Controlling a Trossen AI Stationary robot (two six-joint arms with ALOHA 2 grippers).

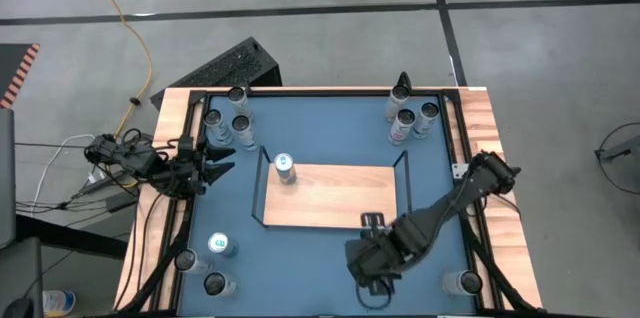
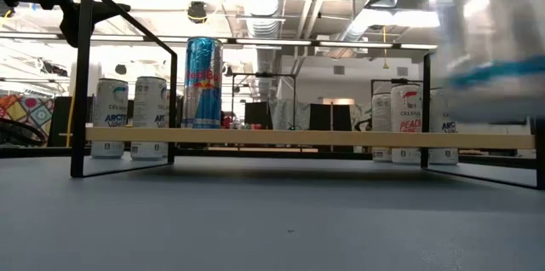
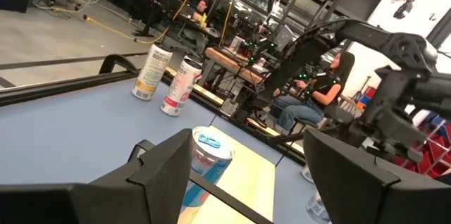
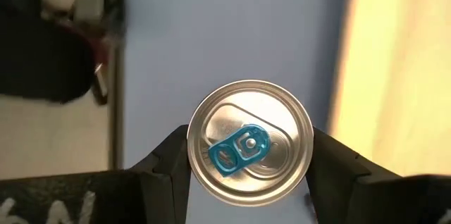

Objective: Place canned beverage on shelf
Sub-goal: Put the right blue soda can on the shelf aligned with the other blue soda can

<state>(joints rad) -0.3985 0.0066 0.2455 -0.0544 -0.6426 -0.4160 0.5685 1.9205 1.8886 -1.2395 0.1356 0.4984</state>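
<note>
light-wood shelf (image 1: 335, 198), shiny metal can (image 4: 250, 151)

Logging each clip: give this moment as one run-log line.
right gripper: fingers around can, near shelf front edge | left gripper: open, waiting table's left | shelf holds one blue can

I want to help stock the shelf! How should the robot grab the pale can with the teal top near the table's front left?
Take the pale teal-topped can by its round side wall, the left tool coming down from above. It stands upright, with bare blue tabletop toward the wooden shelf; two other cans crowd its corner side.
</note>
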